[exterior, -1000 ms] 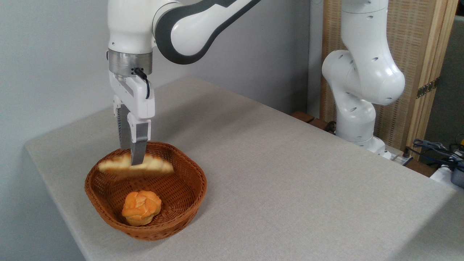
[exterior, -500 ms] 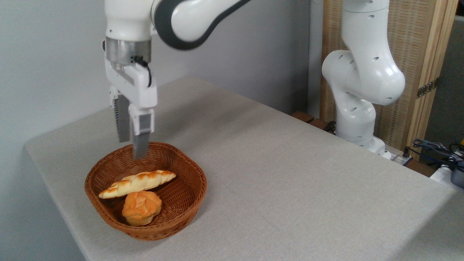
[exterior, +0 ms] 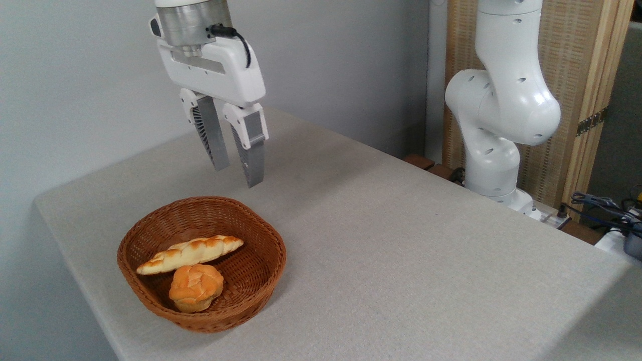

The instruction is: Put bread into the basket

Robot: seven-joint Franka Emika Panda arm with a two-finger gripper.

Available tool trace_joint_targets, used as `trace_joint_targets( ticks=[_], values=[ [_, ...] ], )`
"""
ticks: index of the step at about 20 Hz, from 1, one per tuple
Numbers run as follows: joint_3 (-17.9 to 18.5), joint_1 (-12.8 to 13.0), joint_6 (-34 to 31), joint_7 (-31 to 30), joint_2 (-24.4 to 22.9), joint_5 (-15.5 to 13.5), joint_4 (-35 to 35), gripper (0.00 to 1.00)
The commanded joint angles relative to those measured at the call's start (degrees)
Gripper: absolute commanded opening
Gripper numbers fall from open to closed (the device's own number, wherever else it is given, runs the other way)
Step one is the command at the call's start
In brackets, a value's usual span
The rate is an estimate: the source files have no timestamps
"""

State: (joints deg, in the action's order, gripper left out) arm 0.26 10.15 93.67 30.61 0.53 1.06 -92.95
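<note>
Bread [exterior: 189,254] lies across the basket [exterior: 261,235], resting against a round bun [exterior: 195,287] | gripper [exterior: 237,170] hangs above the far rim, jaws parted, holding nothing | task looks done | risk: the stick sits propped, not flat; a knock to the basket could likely tip it toward the rim

The bread [exterior: 189,254], a slim twisted stick with golden braided crust and pointed ends, lies slantwise inside the basket [exterior: 261,235], its right end higher. The basket, shallow brown wicker, sits upright on the surface [exterior: 401,240].
</note>
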Motion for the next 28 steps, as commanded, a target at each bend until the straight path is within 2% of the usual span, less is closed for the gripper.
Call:
trace_joint_targets(
  ticks=[1,2,7,14,21,22,24,28],
  values=[
    [3.51,0.57,-4.89,8.46,1.05,-2.28,4.0,1.0],
    [3.69,0.4,-5.85,10.32,1.05,-2.9,4.27,1.0],
    [3.52,-0.39,-6.39,11.92,-0.35,-2.99,3.92,1.0],
    [3.78,-2.15,-6.48,10.69,-1.32,-2.64,3.48,1.0],
    [3.78,-2.15,-5.34,10.69,-2.02,-2.55,2.6,1.0],
    [3.61,-2.24,-4.9,10.69,-2.02,-2.55,2.34,1.0],
    [2.03,-3.99,-4.72,10.69,-2.02,-2.46,1.64,1.0],
    [1.06,-4.7,-3.85,10.69,-1.85,-2.29,0.67,1.0]
  ],
)
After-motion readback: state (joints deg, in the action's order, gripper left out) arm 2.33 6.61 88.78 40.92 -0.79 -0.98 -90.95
